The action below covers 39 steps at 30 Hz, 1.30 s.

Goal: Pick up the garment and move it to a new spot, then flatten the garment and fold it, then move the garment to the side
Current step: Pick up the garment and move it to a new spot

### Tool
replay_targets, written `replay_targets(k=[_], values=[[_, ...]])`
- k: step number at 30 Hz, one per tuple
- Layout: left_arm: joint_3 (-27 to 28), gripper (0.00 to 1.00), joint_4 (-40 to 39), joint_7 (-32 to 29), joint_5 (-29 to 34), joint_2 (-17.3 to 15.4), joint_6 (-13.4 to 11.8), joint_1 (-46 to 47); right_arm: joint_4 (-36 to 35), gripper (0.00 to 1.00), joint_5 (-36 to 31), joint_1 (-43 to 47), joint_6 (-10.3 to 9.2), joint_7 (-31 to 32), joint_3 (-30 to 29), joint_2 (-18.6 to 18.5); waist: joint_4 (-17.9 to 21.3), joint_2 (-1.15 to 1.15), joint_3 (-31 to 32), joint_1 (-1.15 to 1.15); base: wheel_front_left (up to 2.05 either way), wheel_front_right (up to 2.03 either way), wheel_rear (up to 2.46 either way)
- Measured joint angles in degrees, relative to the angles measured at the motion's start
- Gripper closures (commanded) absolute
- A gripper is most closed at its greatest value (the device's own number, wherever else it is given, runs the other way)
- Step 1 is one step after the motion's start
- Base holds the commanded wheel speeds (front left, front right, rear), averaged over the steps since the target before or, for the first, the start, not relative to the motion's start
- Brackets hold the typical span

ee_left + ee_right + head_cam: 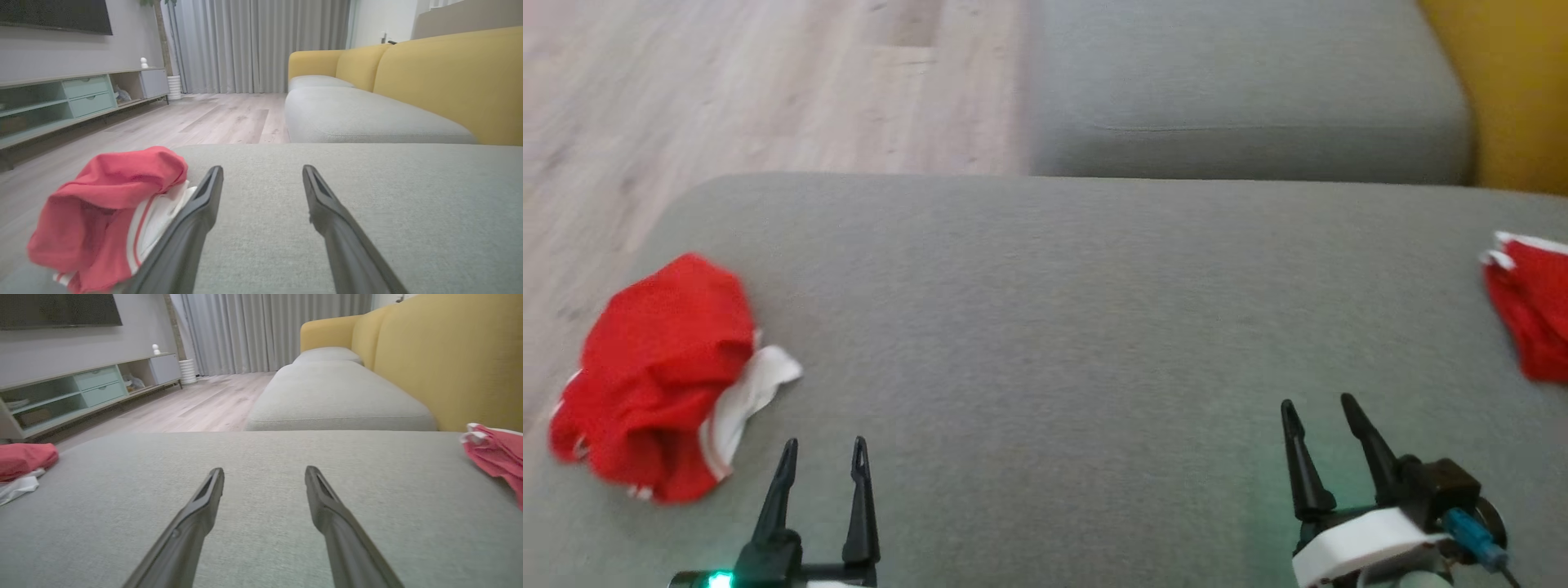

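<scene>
- The garment (654,367), red with white trim, is lying crumpled in a heap at the left end of the grey cushion (1054,327), close to its rounded edge.
- The left gripper (825,445) is hanging just right of the garment, its fingers standing released and grasping nothing. In the left wrist view one finger is overlapping the white trim, and it is not possible to tell whether they are touching.
- The right gripper (1316,402) is hanging over the bare right half of the cushion, well apart from the garment, its fingers also spread and empty.
- A second garment (1531,310), red with a white edge, is lying at the cushion's far right, partly cut off by the frame.
- Beyond the cushion, another grey seat (1241,82) is running alongside a yellow backrest (1519,82), with pale wooden floor (727,82) to the left.
- In the wrist views, a low cabinet (81,98) is standing by the wall and grey curtains (261,41) are hanging at the far end.
</scene>
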<state>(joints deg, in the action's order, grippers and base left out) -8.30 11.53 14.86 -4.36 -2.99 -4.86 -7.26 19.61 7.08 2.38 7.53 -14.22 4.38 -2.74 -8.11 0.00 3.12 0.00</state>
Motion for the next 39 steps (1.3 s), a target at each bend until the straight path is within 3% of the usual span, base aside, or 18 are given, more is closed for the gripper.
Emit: replay_targets(k=[12,16,23,27,34,39], values=[[2.0,0.0,0.3,-0.2,0.8,-0.1,0.4,0.3,-0.4,0.0,0.9,0.0,0.0,0.0,0.9,0.1,-14.8,0.0,-1.2,0.0,0.0,0.0,0.0],[3.3,0.0,-1.3,-0.2,0.1,-0.1,-0.7,0.2,0.1,0.0,-0.6,-2.1,0.0,0.0,2.9,0.1,-19.8,0.0,-2.7,0.0,0.0,0.0,0.0],[3.6,0.0,-2.8,-0.2,-0.3,0.0,-0.6,1.0,0.7,0.0,-2.1,-4.3,0.0,0.0,3.0,0.1,-22.0,0.0,-5.4,0.01,0.0,0.0,0.0],[4.0,0.0,-3.4,-0.2,0.6,-0.1,0.8,5.7,0.4,0.0,-3.9,-4.1,0.0,0.0,1.5,-0.3,-22.8,0.0,-7.7,0.0,0.0,0.0,0.0],[4.0,0.0,1.6,-0.1,1.5,0.1,2.5,20.0,-1.7,0.0,-6.2,-4.6,0.0,0.0,-0.4,-6.9,-23.0,0.0,-15.1,0.02,0.0,0.0,0.0],[5.2,0.0,14.0,-0.1,0.8,0.6,1.3,29.6,-3.1,0.0,-6.7,-8.9,0.0,0.0,0.6,-11.3,-22.0,0.0,-21.2,0.02,0.0,0.0,0.0]])
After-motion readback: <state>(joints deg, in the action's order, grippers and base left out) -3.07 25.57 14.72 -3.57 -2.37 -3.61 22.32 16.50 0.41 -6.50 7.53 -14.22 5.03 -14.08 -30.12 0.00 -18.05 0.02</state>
